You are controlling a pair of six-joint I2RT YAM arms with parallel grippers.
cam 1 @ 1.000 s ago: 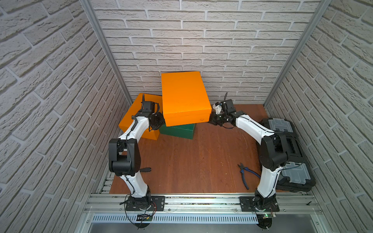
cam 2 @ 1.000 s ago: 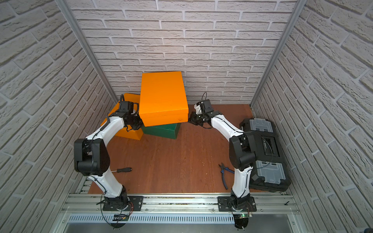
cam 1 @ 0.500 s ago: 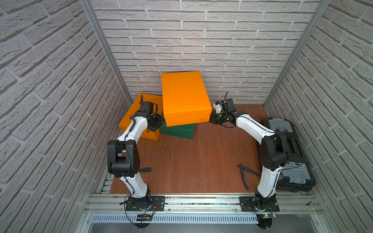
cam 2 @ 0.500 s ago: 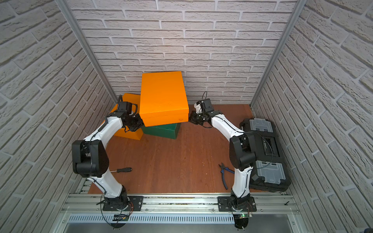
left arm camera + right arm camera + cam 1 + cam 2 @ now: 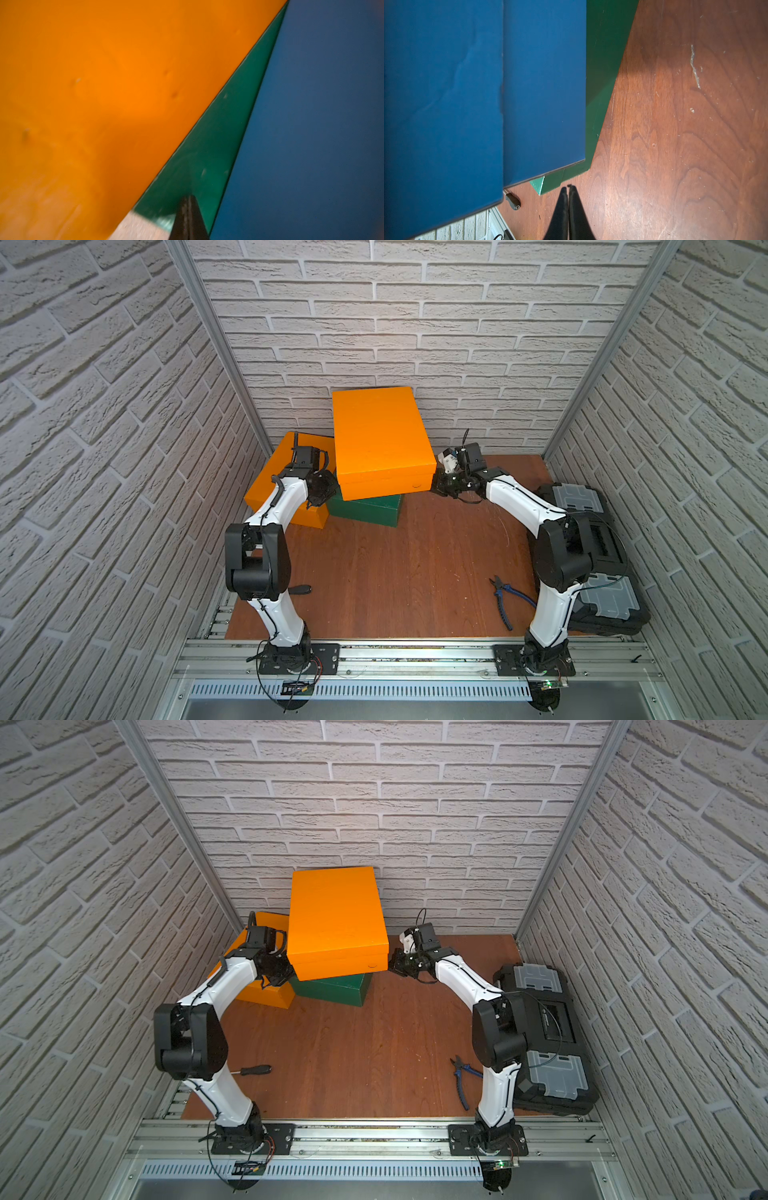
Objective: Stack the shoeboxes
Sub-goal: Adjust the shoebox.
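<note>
An orange shoebox [image 5: 376,439] [image 5: 332,915] tops a pile at the back wall. Under it lies a blue shoebox [image 5: 446,104] [image 5: 311,124], hidden in both top views, and a dark green shoebox [image 5: 368,510] [image 5: 332,990] [image 5: 606,52] on the table. A second orange shoebox [image 5: 282,485] [image 5: 266,992] sits on the table left of the pile. My left gripper [image 5: 330,489] [image 5: 188,200] is shut and empty, wedged between that box and the pile, its tip against green. My right gripper [image 5: 435,486] [image 5: 568,188] is shut and empty at the pile's right side, above bare table by the green corner.
A black tool case with two grey lids [image 5: 577,502] [image 5: 611,601] lies along the right wall behind my right arm. Blue-handled pliers [image 5: 505,599] lie at the front right. A screwdriver [image 5: 253,1070] lies at the front left. Brick walls close three sides.
My left gripper's jaws closed the last bit and the left arm shifted slightly. The right arm and the shoeboxes have not moved.
</note>
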